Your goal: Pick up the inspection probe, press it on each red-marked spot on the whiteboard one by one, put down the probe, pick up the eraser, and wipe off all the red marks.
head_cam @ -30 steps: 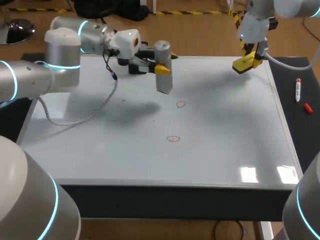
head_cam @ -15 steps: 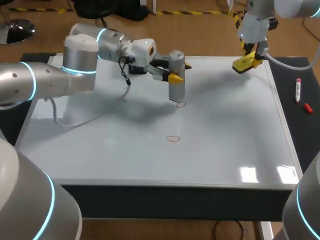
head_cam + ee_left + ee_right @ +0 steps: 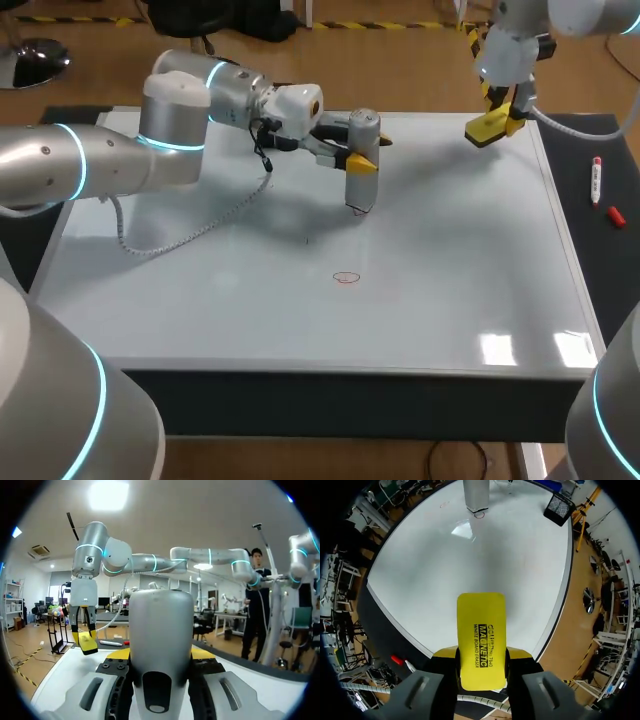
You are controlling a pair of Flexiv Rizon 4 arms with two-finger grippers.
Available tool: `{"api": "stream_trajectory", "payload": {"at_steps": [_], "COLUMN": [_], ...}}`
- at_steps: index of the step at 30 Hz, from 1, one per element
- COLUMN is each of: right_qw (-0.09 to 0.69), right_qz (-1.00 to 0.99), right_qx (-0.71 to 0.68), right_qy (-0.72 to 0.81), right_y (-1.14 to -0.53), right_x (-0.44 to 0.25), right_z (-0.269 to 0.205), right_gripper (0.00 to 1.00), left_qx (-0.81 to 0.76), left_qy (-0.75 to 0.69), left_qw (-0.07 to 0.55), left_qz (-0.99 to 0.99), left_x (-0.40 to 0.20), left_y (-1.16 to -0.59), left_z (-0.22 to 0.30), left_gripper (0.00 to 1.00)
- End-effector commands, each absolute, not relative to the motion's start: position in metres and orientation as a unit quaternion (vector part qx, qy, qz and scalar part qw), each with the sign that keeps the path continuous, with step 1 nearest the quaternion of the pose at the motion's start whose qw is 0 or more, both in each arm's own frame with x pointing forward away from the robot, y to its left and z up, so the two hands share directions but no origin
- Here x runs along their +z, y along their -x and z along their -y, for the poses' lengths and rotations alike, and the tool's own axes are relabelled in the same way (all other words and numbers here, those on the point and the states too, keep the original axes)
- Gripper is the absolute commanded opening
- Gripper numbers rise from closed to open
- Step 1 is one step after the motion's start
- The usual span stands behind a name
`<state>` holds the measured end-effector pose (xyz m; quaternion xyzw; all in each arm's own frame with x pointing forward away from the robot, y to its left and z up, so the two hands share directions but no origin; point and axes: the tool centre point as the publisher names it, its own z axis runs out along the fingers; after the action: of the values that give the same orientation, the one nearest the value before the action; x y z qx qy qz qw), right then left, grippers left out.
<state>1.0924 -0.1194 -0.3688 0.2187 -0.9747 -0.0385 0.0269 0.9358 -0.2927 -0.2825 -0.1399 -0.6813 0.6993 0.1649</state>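
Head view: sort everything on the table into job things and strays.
Job: probe in the left gripper; eraser in the right gripper; whiteboard; two red marks, the other at the probe's tip.
Strays: marker and red cap, on the dark surface right of the whiteboard.

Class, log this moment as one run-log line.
left gripper: shut on probe | probe: tip at far red mark | right gripper: shut on eraser, above whiteboard corner | near red mark: uncovered
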Motion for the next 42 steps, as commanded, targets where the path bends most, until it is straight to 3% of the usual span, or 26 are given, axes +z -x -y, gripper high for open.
{"api": "stream_trajectory", "payload": {"at_steps": [1, 42], "right_qw": [0.028, 0.028], "right_qz": [0.974, 0.974], "right_qx": [-0.037, -0.037], "right_qy": [-0.220, -0.220], "right_y": [-1.093, -1.093], "right_x": [-0.368, -0.368], "right_z": [0.119, 0.119], "right_gripper": [0.00, 0.00], "left_qx": [0.702, 0.698], "left_qy": [0.139, 0.124], "left_qw": [0.168, 0.172], "left_qz": [0.678, 0.684], "left_x": [-0.288, -0.304], "left_y": [-0.938, -0.940], "left_z": [0.298, 0.297], "left_gripper": [0.00, 0.00]}}
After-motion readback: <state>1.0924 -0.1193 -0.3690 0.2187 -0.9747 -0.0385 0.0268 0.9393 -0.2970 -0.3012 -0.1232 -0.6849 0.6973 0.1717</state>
